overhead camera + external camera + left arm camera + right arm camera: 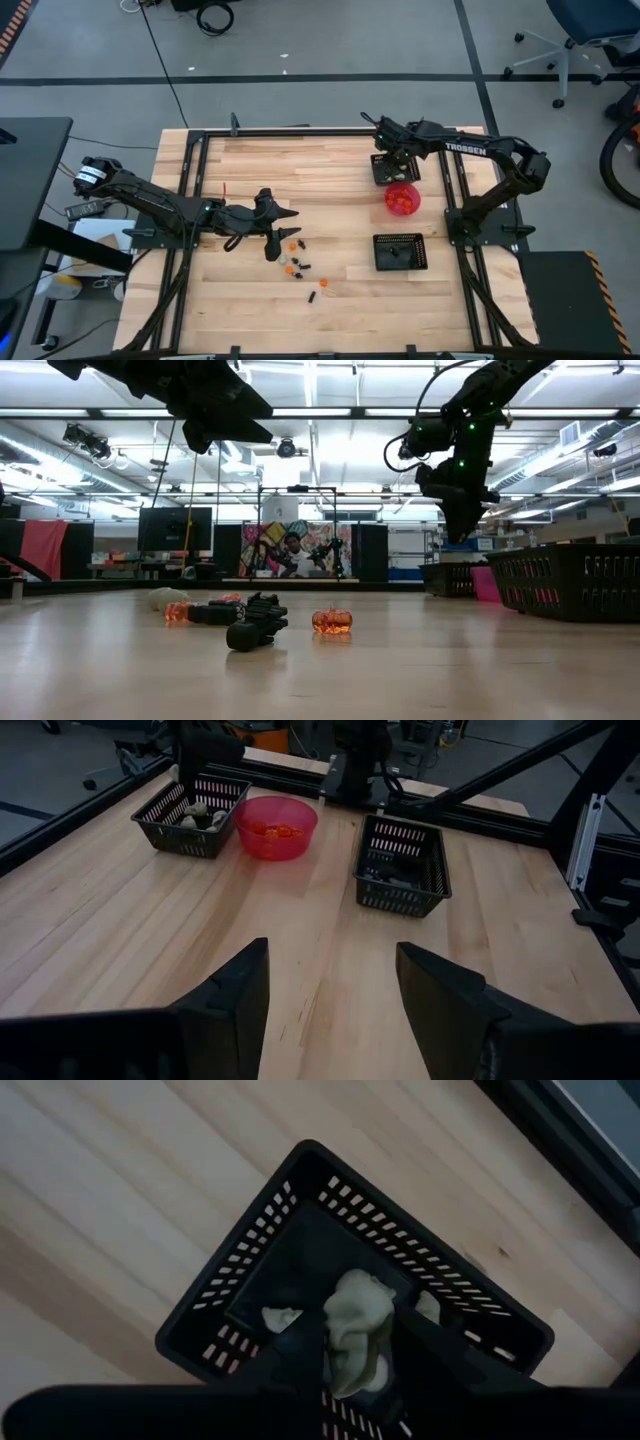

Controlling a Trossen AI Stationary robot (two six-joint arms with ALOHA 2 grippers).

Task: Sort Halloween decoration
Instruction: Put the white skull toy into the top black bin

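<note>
Right gripper around knobbly pale-cream trinket

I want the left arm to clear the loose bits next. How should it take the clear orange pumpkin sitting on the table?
Grip the orange pumpkin across its round body, coming straight down from above. It sits upright and slightly apart from the black trinkets beside it, so its flanks look free, and the left hand is open.

White "TROSSEN" lettering on the dark upper link of the right arm, reaching over the wooden table's far right corner. Colourful mural on the room's back wall: nothing legible. No other readable text.
</note>
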